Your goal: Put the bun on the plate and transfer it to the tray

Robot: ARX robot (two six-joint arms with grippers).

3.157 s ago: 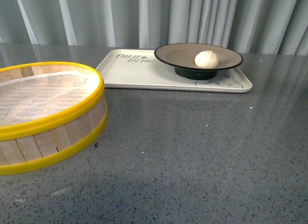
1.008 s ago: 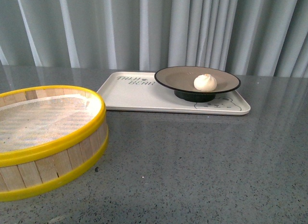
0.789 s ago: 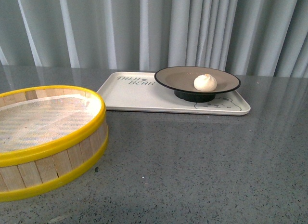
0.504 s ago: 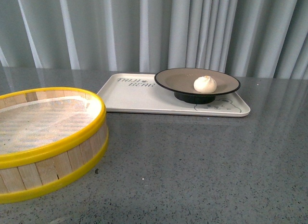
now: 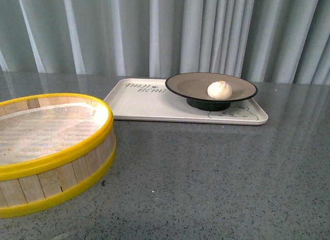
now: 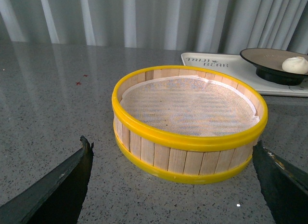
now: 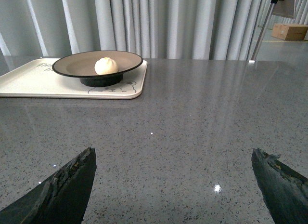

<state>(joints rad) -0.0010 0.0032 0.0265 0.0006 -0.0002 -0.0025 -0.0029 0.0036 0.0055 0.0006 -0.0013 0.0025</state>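
Both grippers, left (image 6: 171,185) and right (image 7: 173,185), hung spread wide and empty above the table (image 5: 216,173). Nearest, at lower left, sat the steamer basket (image 5: 49,147). Farther back, right of centre, the bun (image 5: 219,90) lay on the plate (image 5: 188,85), apparently resting on the tray (image 5: 149,106).

A white steamed bun (image 7: 106,65) sits inside a shallow beige-grey plate (image 7: 77,65) with a thin black rim, and the plate stands on its dark foot on a cream-white tray (image 7: 43,82) with a faint bear face drawn near its corner. The tray lies toward the far edge of the speckled grey table (image 7: 192,132), close to the pale curtain (image 7: 183,21). The right gripper (image 7: 173,185) has its dark jaws spread wide apart, holding nothing, well apart from the tray. A cardboard box (image 7: 290,31) sits beyond the table's far corner.
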